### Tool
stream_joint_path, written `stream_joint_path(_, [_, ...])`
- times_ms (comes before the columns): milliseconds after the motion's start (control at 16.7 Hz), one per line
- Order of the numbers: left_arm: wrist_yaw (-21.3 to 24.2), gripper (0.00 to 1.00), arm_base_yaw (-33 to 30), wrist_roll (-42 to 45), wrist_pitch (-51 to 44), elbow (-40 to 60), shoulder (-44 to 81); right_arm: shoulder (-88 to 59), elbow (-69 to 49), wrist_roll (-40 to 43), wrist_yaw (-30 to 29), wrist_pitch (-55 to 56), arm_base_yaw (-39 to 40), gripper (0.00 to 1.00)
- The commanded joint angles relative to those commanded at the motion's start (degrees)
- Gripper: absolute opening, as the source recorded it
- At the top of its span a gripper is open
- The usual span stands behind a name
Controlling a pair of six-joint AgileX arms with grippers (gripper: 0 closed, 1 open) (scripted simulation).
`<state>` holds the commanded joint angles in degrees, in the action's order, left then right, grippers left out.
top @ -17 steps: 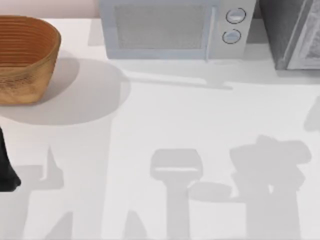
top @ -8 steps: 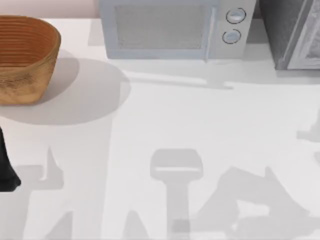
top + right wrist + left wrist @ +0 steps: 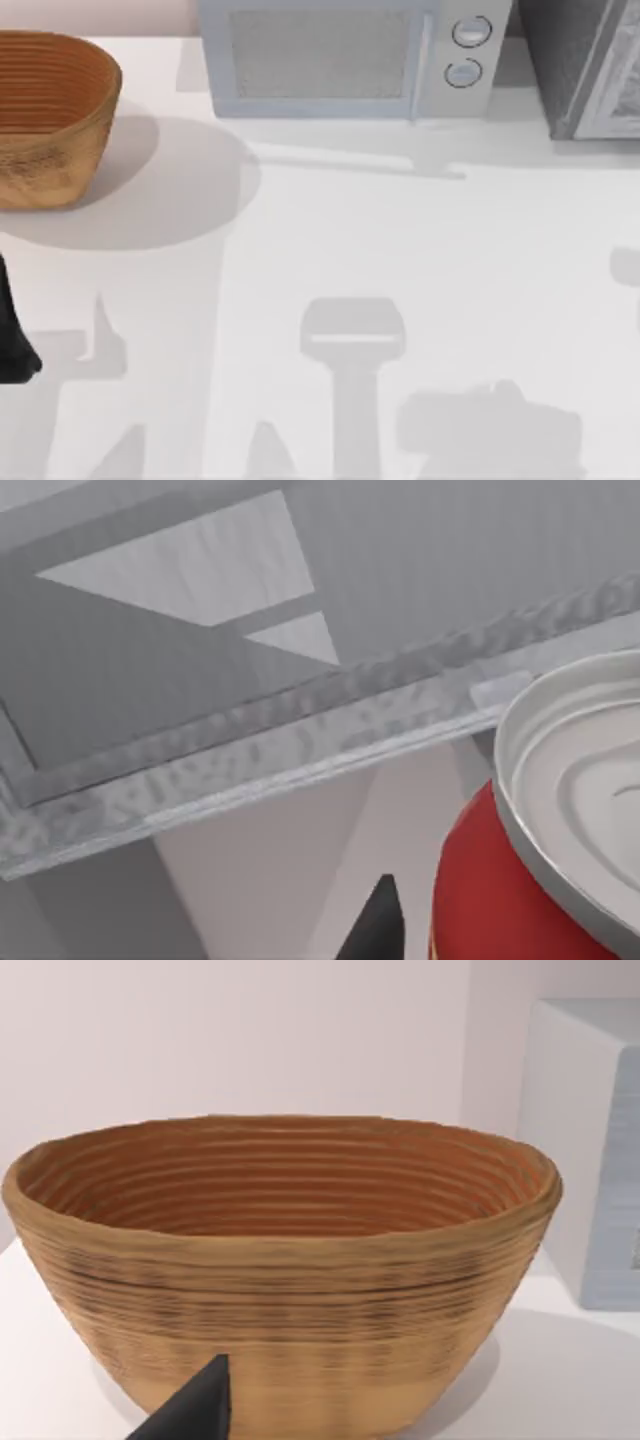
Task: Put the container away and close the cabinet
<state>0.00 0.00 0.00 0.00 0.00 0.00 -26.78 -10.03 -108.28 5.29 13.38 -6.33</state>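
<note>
The container is a red can with a silver lid [image 3: 560,810], seen close up in the right wrist view. My right gripper [image 3: 470,930] is shut on it, and one dark fingertip [image 3: 375,920] shows beside the can. Behind the can is the grey cabinet [image 3: 300,740], seen from a little below, with its shaded inside and its pale front frame. In the top view the cabinet [image 3: 575,70] stands at the table's back right, with its door [image 3: 620,85] swung open. My left arm [image 3: 12,345] is parked at the table's left edge.
A woven brown basket [image 3: 50,115] sits at the back left, right in front of the left wrist camera [image 3: 280,1260]. A white microwave [image 3: 350,60] stands at the back middle. Arm shadows lie across the white table [image 3: 330,230].
The right arm's shadow on the table has slid toward the front edge and shrunk. The basket, microwave and left arm have not moved.
</note>
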Motion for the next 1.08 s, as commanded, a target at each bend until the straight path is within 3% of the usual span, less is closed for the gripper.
stream_joint_path(300, [0.00, 1.00, 0.00, 0.00, 0.00, 0.00, 0.00, 10.76, 3.99, 47.44, -2.38, -5.18, 2.45, 0.00])
stream_joint_path(540, [0.00, 1.00, 0.00, 0.00, 0.00, 0.00, 0.00, 17.94, 6.68, 76.75, -3.84, -8.77, 4.16, 0.00])
stream_joint_path(780, [0.00, 1.00, 0.00, 0.00, 0.00, 0.00, 0.00, 23.36, 8.73, 96.80, -4.79, -11.56, 5.48, 0.00])
stream_joint_path(1080, [0.00, 1.00, 0.00, 0.00, 0.00, 0.00, 0.00, 26.66, 9.99, 107.88, -5.28, -13.31, 6.30, 0.00])
